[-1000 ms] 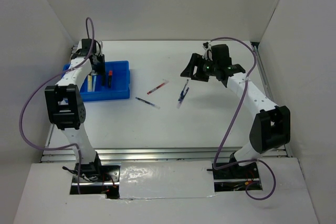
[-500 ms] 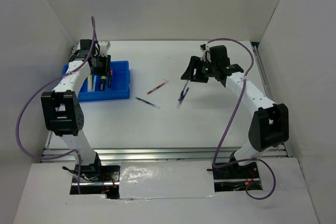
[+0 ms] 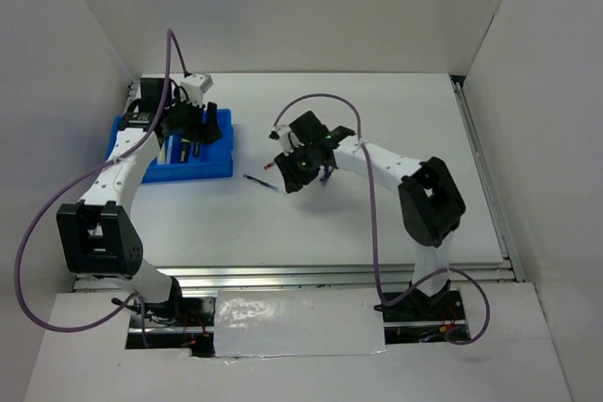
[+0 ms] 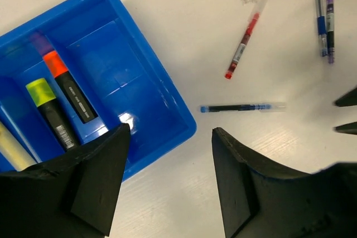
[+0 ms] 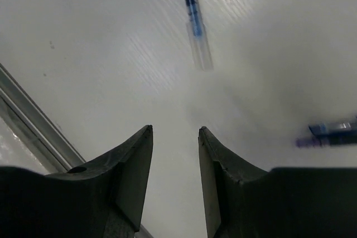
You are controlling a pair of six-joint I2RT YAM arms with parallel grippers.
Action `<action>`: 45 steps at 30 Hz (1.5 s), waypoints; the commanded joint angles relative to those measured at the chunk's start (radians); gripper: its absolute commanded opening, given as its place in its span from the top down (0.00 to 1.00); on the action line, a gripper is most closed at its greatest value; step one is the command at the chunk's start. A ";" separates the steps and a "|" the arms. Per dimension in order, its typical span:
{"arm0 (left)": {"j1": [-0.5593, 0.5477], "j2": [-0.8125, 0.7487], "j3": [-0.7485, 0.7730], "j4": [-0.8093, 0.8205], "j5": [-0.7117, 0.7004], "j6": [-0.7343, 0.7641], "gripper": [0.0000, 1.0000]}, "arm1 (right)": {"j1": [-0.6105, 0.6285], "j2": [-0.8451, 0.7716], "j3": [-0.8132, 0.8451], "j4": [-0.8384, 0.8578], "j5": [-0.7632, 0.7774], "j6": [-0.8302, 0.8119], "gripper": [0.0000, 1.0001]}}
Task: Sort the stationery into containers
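Note:
The blue tray (image 4: 167, 110) (image 3: 193, 173) holds an orange-capped highlighter (image 4: 68, 92), a yellow-capped highlighter (image 4: 49, 114) and a cream bar (image 4: 12, 150). My left gripper (image 4: 170, 132) (image 3: 198, 127) hovers over the tray's right end, open and holding nothing. A red pen (image 4: 241, 48), a blue pen (image 4: 240, 107) (image 5: 195, 22) (image 3: 261, 182) and a blue pen and purple pen lying together (image 4: 325, 23) (image 5: 329, 134) rest on the white table. My right gripper (image 5: 175, 129) (image 3: 290, 176) hangs low over the table among these pens, open, with only bare table between its fingers.
White walls close in the table on the left, back and right. A metal rail (image 5: 28, 124) runs along the near table edge. Purple cables loop from both arms above the table.
The left jaws have opened over the tray. The right arm swung left from beyond the pens to just above them, and its jaws have narrowed.

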 commanded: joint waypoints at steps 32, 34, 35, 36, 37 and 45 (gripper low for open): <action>0.073 -0.139 -0.058 -0.012 0.157 -0.026 0.28 | 0.143 0.387 0.349 -0.132 0.240 -0.158 0.87; 0.082 -0.139 -0.071 0.004 0.182 -0.048 0.29 | 0.143 0.351 0.288 -0.113 0.229 -0.171 0.96; 0.082 -0.141 -0.078 0.014 0.205 -0.055 0.29 | 0.142 0.307 0.265 -0.090 0.211 -0.177 0.98; 0.086 -0.144 -0.085 0.024 0.215 -0.065 0.29 | 0.139 0.275 0.237 -0.078 0.197 -0.187 0.99; 0.085 -0.142 -0.090 0.030 0.228 -0.065 0.29 | 0.140 0.243 0.171 -0.061 0.187 -0.216 1.00; 0.067 -0.061 -0.027 -0.062 0.362 -0.052 0.30 | 0.180 -0.104 -0.123 0.063 0.258 -0.488 1.00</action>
